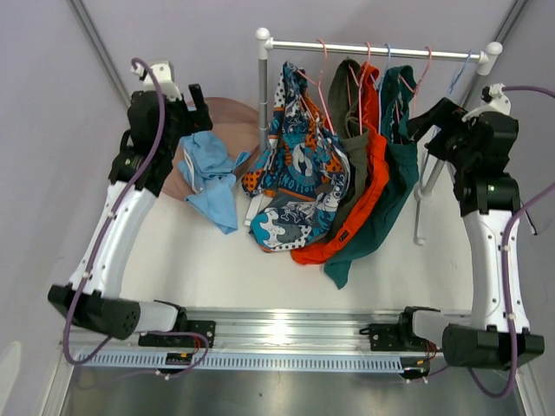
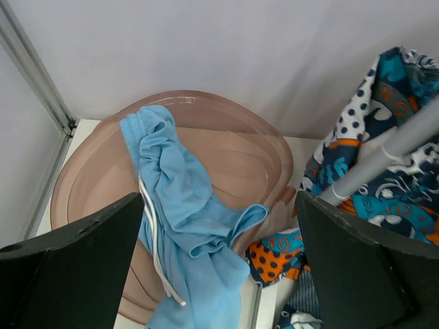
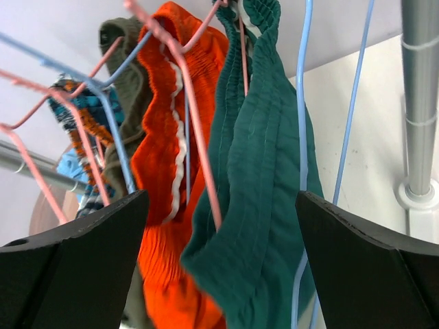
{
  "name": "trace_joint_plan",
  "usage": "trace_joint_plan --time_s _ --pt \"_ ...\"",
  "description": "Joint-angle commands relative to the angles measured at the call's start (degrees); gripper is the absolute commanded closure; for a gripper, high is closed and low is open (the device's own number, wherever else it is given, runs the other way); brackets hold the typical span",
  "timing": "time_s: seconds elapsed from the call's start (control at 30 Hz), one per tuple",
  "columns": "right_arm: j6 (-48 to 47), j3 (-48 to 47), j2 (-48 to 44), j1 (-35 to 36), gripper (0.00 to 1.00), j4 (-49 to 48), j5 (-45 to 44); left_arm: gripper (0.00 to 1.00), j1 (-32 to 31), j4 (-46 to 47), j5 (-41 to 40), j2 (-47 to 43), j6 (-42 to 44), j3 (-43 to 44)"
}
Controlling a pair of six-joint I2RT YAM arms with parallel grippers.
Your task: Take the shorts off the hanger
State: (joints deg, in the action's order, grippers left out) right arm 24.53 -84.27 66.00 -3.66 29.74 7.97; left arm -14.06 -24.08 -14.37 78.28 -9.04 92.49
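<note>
Five soft cloth shorts are seen. The light blue shorts (image 1: pixel 211 173) are off the rail and lie crumpled across the rim of a brownish translucent basin (image 1: pixel 238 117), with one leg spilling onto the white counter (image 1: pixel 217 260). A white cord is visible on them in the left wrist view.

The other four are hung from the metal rail (image 1: pixel 381 49) on thin wire hangers, some pink (image 3: pixel 192 103) and some blue (image 3: pixel 302 103). The printed shorts (image 1: pixel 299 173), patterned in teal, orange, white and navy with dots and swirls, are placed furthest left, and their lower edge is rested on the counter. Next to them the olive green shorts (image 1: pixel 351 147) are largely hidden behind the bright orange shorts (image 1: pixel 368 186), whose gathered waistband is marked by a white strip. The dark teal shorts (image 1: pixel 395 186) are hung furthest right, their ribbed waistband bunched at the hanger and their long folds draped to the counter.

The left pincer (image 2: pixel 219 260) is held spread above the light blue shorts and the basin, with nothing gripped. The right pincer (image 3: pixel 219 260) is also spread, pointed at the orange and dark teal shorts; whether cloth is touched cannot be told.
</note>
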Motion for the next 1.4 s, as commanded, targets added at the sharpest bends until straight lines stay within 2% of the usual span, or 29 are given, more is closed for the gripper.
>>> trace_joint_plan --time_s 0.0,0.23,0.37,0.5,0.83,0.93,1.03,1.07,1.13,1.17,1.2,1.23,1.37 --pt "-1.33 -4.93 2.37 0.93 0.04 -5.21 -1.2 0.02 -0.96 5.53 2.32 -5.57 -2.12 -9.14" --pt "-2.12 -10.12 6.95 3.48 0.06 -4.34 -5.14 0.02 -1.23 8.6 3.29 -13.32 -1.86 -20.84" --pt "-3.0 -10.66 5.03 5.77 0.06 -1.09 -10.68 0.02 -1.23 8.69 3.56 -13.68 -1.16 -22.52" --pt "-2.83 -6.61 2.21 5.86 0.06 -3.63 -11.13 0.02 -1.23 9.92 4.44 -14.12 -1.33 -23.58" --pt "-2.83 -8.54 10.81 8.23 0.12 -4.6 -10.69 0.03 -1.23 11.42 4.7 -16.58 -1.42 -27.27" --pt "-3.18 -9.94 13.45 9.54 0.2 -4.77 -11.39 0.02 -1.23 11.51 4.96 -16.76 -1.33 -27.71" --pt "-3.7 -11.44 15.3 10.51 0.42 -5.04 -12.36 0.02 -1.23 11.77 5.14 -17.19 -1.42 -28.32" --pt "-3.88 -11.7 15.65 10.6 0.56 -5.21 -12.8 0.02 -1.23 11.86 5.32 -17.37 -1.42 -28.41" --pt "-3.79 -12.58 16.35 10.87 0.72 -5.39 -13.24 0.02 -1.23 11.95 5.41 -17.81 -1.42 -28.85" --pt "-3.88 -12.76 16.44 10.96 0.9 -5.39 -13.59 0.02 -1.23 12.03 5.49 -17.9 -1.42 -29.03" --pt "-3.97 -13.46 16.62 11.13 0.96 -5.22 -13.94 0.02 -1.23 11.95 5.49 -17.99 -1.33 -29.03" --pt "-3.97 -13.73 16.71 11.13 1.0 -5.04 -14.29 0.02 -1.23 12.21 5.58 -18.07 -1.25 -29.2" --pt "-5.02 -15.57 16.27 12.01 1.0 -3.81 -15.08 0.03 -1.23 14.14 11.63 -19.21 -0.19 -29.91"
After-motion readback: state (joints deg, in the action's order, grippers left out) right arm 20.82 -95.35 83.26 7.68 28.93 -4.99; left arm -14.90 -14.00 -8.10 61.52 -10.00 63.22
